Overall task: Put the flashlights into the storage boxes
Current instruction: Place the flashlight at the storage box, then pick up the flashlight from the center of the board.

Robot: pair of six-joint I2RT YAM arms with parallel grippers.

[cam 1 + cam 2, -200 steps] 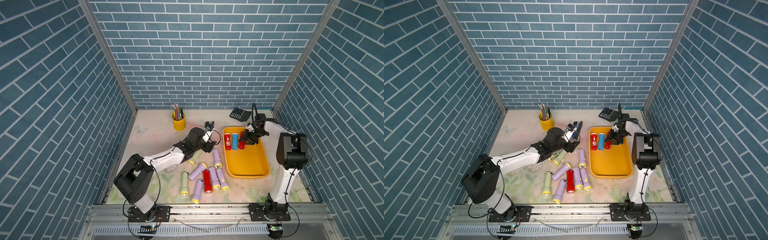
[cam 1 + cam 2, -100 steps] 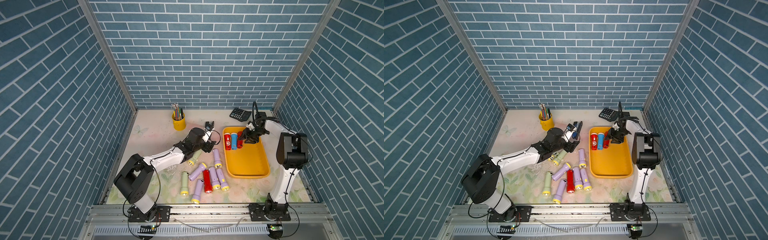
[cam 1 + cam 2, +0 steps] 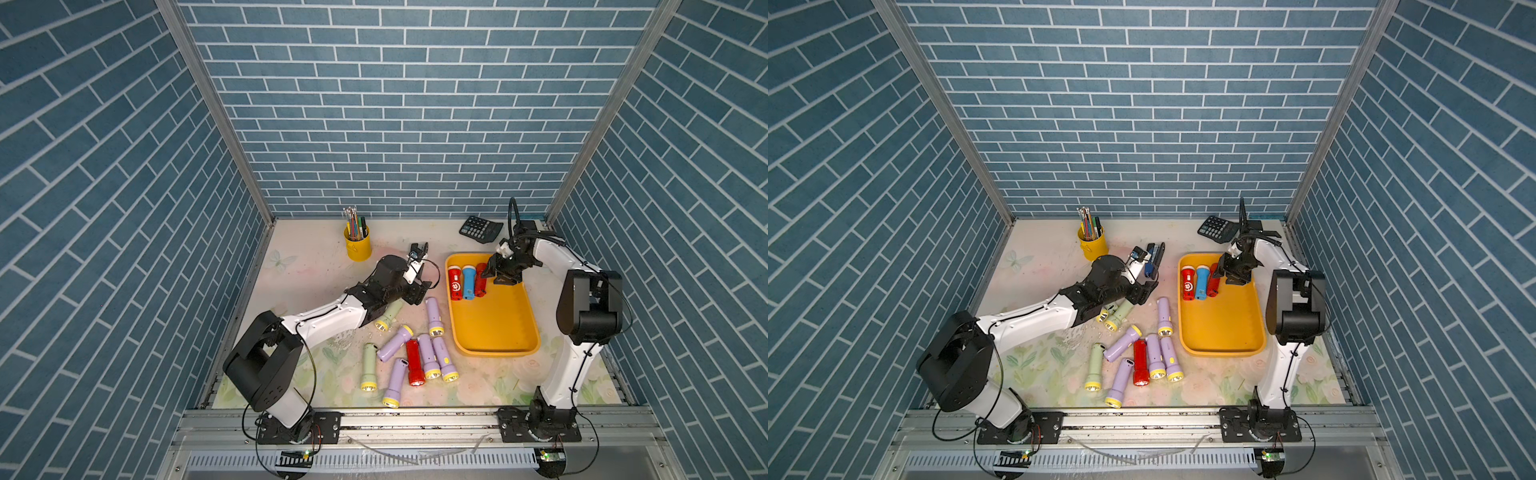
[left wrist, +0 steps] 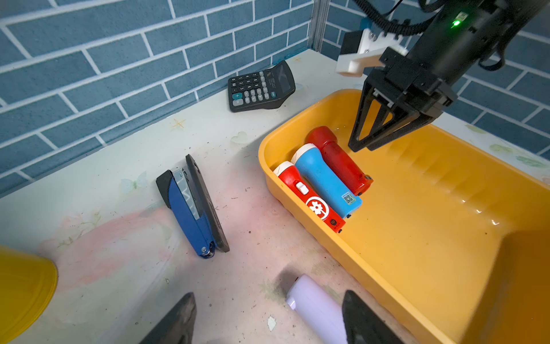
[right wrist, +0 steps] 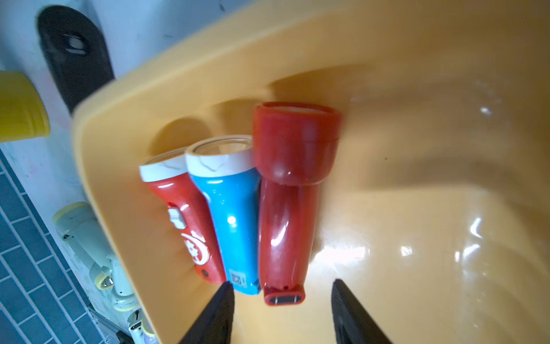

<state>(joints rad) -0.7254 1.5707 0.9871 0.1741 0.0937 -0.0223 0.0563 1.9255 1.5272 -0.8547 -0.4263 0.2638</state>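
The orange-yellow storage box point(image 3: 494, 328) lies at the right of the table. At its far end three flashlights rest side by side: a red one with a white ring point(image 3: 454, 284), a blue one point(image 3: 468, 282) and a plain red one point(image 3: 481, 280). My right gripper point(image 5: 282, 286) hovers open just to the right of the plain red flashlight point(image 5: 285, 208), touching nothing. My left gripper point(image 4: 269, 295) is open well above the table, with the tail of a lilac flashlight point(image 4: 315, 309) in view between its fingers, untouched. Several lilac, pale green and red flashlights point(image 3: 415, 361) lie loose on the table.
A yellow pen cup point(image 3: 358, 245) stands at the back. A black calculator point(image 3: 480, 228) lies by the back wall near the storage box. A dark blue stapler point(image 4: 190, 205) lies between the cup and the box. Brick walls close three sides.
My right gripper has opened and let go of the plain red flashlight, which now lies beside the blue one in the storage box. The left arm has stayed still.
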